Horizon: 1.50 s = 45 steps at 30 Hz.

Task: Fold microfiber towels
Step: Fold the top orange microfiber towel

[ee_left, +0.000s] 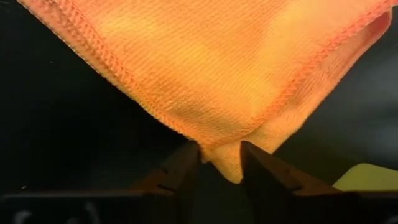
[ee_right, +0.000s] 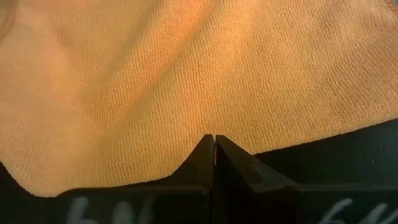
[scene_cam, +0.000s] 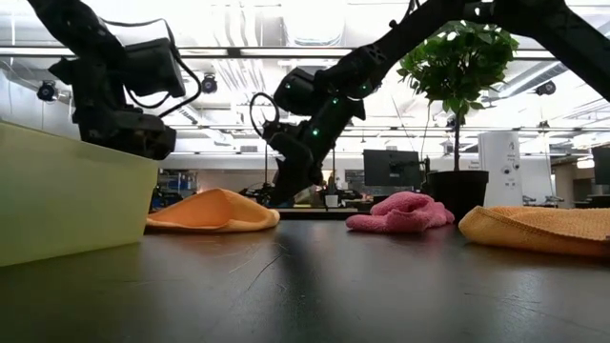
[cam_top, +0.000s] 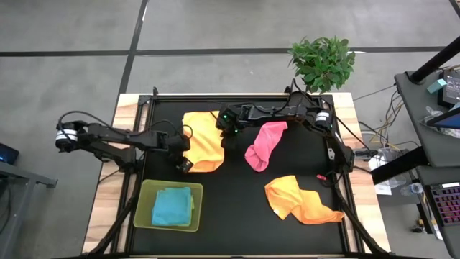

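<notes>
- Table [cam_top: 237,223]: flat matte black top with pale wood edges showing at both sides.
- Orange towel [cam_top: 203,140]: soft, nubby microfiber with a stitched hem, lying nearly flat as a rough rectangle at about 10 o'clock from the table's centre.
- Left gripper [cam_top: 185,165]: at the towel's near-left corner. In the left wrist view the two dark fingers [ee_left: 180,171] stand slightly apart with a pointed corner of the cloth between them; whether they actually pinch it I cannot tell.
- Right gripper [cam_top: 228,124]: at the towel's far-right edge, about 12 o'clock from centre. Its fingers [ee_right: 202,158] are pressed together tip to tip at the hem; the cloth seems nipped between them, though the seam is hidden.
- Pink towel [cam_top: 263,144]: crumpled into a long lumpy heap just right of centre, apart from the orange one.
- Second orange towel [cam_top: 298,199]: loosely bunched, with a tail trailing right, at about 4 o'clock.
- Tray [cam_top: 146,208]: rigid, translucent lime green, rectangular, at 8 o'clock. A light blue towel [cam_top: 172,206] lies folded square inside it.
- Potted plant [cam_top: 323,63]: leafy green, beyond the far right corner at 1 o'clock.
</notes>
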Available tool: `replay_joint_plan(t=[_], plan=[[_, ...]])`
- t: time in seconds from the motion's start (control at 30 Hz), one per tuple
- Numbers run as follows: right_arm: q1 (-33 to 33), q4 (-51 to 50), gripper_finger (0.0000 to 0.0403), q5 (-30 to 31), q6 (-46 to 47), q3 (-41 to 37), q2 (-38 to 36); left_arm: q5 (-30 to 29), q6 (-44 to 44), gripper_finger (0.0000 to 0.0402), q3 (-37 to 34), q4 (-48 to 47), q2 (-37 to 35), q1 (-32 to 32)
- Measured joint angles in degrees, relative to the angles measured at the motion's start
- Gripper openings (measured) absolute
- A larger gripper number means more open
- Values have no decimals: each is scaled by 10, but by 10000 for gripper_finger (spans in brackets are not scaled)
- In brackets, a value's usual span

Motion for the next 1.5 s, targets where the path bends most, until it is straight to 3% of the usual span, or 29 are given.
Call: replay_joint_plan(t=[0.2,0.27,0.6,0.9,1.23,1.4,1.5], plan=[[1,2,8,0,0,0,0,-2,10,19,6,-1,5,0],[1,2,8,0,-2,0,0,-2,12,6,8,-2,-4,0],[1,2,9,0,-2,0,0,-3,30,1,33,-2,-81,-3],[1,3,9,0,-2,0,0,7,-18,0,36,-42,-127,-33],[10,6,9,-2,-5,0,0,11,-36,0,25,-69,-72,-38],[23,7,9,-80,-40,0,0,11,-36,9,25,-67,-34,-36],[37,10,9,-95,-47,0,0,11,-36,33,25,-67,-14,-36]])
